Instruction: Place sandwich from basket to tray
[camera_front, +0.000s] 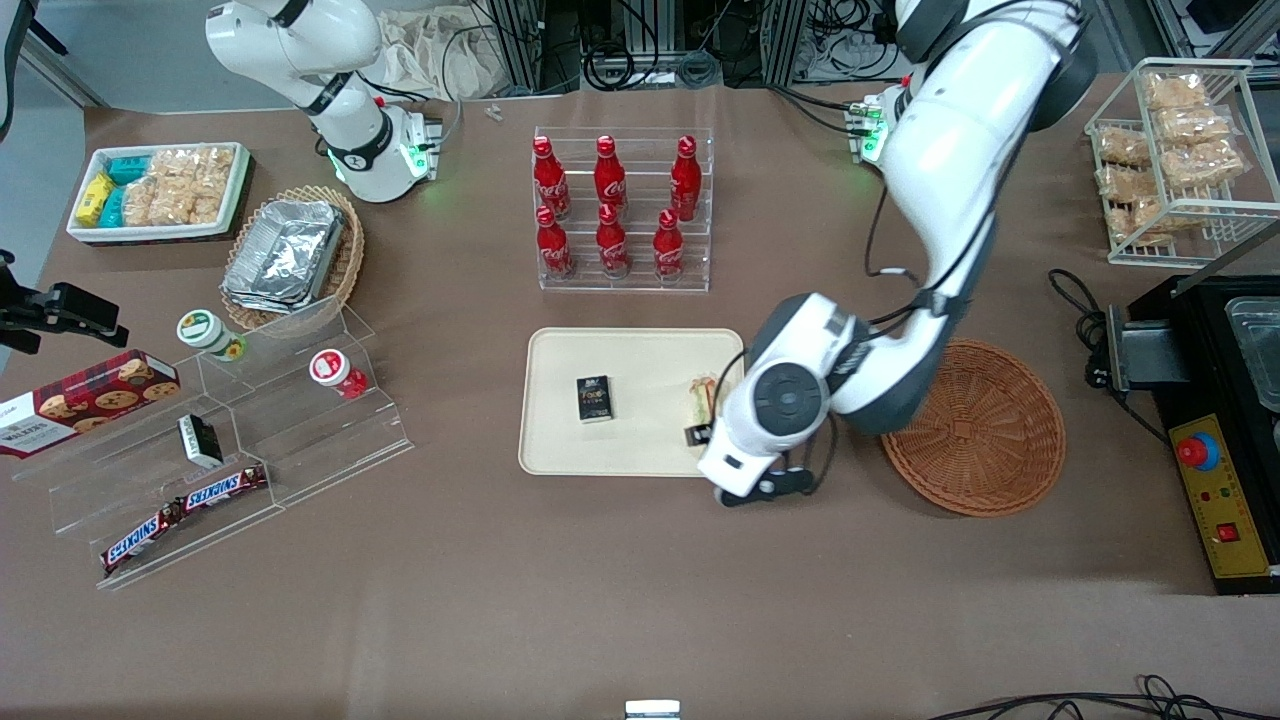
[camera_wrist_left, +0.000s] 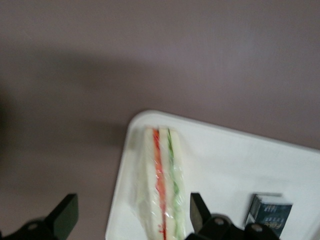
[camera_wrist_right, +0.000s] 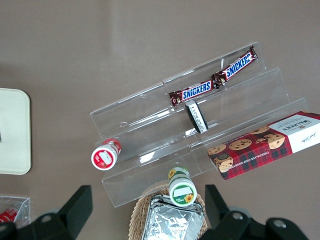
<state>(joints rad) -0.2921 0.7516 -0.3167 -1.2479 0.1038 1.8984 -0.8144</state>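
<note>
Legibly, two bars (camera_front: 185, 516) read SNICKERS. Over the tray's (camera_front: 640, 360) end nearest the empty basket (camera_front: 985, 428), the hand (camera_wrist_left: 131, 214) is spread wide, its fingers (camera_wrist_left: 64, 215) flanking the sandwich (camera_wrist_left: 161, 186) on the tray without touching it.

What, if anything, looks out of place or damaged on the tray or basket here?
Nothing stands out. The sandwich lies intact in its wrap on the tray, near the edge closest to the empty basket, with a small dark box also on the tray. The gripper hovers over the sandwich, fingers open.
</note>
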